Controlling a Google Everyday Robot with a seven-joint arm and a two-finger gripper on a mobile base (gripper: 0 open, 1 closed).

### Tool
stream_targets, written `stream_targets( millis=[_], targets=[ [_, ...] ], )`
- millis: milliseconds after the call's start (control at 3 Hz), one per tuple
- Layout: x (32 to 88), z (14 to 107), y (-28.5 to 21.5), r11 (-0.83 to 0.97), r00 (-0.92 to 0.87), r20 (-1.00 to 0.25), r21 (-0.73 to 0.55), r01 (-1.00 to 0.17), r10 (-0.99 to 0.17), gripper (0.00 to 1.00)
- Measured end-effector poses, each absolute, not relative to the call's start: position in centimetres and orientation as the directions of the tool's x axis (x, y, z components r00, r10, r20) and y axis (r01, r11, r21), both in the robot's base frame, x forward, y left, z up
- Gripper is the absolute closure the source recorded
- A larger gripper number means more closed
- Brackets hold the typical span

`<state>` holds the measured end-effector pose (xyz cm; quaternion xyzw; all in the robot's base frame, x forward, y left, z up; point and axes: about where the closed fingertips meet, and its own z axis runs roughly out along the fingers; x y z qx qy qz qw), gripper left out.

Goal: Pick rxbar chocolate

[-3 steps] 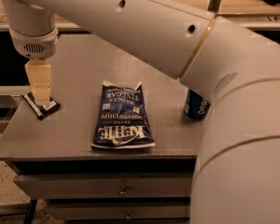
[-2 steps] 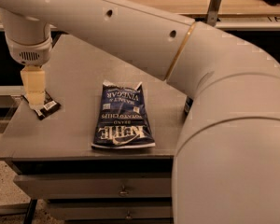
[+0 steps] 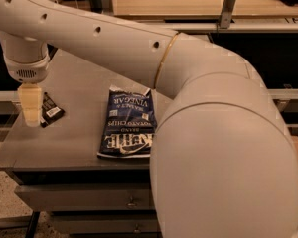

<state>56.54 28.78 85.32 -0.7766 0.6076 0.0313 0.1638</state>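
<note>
The rxbar chocolate is a small black-brown wrapper with a white label patch. It lies near the left edge of the grey table. My gripper hangs down at a slight tilt from the wrist at the table's left edge. Its tip is level with the bar and covers the bar's left end. I cannot see whether it touches the bar.
A big blue Kettle chip bag lies flat in the middle of the table, right of the bar. My white arm fills the right half of the view and hides the table's right side. Drawers sit below the tabletop.
The gripper has moved down and a little left, from above the bar to level with its left end. The arm now covers the blue can seen at the right before.
</note>
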Motion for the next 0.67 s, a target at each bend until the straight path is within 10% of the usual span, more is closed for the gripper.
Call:
stream_targets(
  millis=[667],
  targets=[
    [55.8, 82.3, 29.4, -0.182, 0.21, -0.232, -0.137, -0.974, -0.95, 0.19]
  ],
)
